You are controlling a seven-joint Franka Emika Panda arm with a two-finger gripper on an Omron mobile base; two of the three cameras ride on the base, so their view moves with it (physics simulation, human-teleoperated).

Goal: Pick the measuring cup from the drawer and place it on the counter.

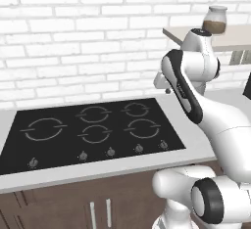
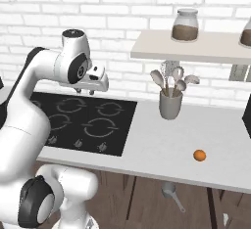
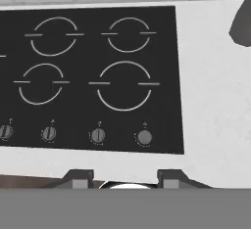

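Observation:
The measuring cup (image 2: 169,190), small and grey with a thin handle, lies in the open dark brown drawer (image 2: 147,196) under the counter's front edge, right of the arm. My gripper (image 2: 85,90) hangs high above the cooktop's right side, far up and left of the cup. In the hand view the gripper (image 3: 125,178) points down at the cooktop (image 3: 93,76). Its fingertips (image 3: 78,176) stand wide apart with nothing between them, so it is open. The light counter (image 2: 162,140) stretches from the cooktop to the right.
A grey utensil holder (image 2: 170,103) with spoons stands at the back of the counter. An orange ball (image 2: 199,155) lies near the front edge. A pale shelf (image 2: 206,49) with jars (image 2: 185,25) overhangs the back. Cabinet doors with bar handles (image 1: 100,213) sit below the cooktop (image 1: 93,130).

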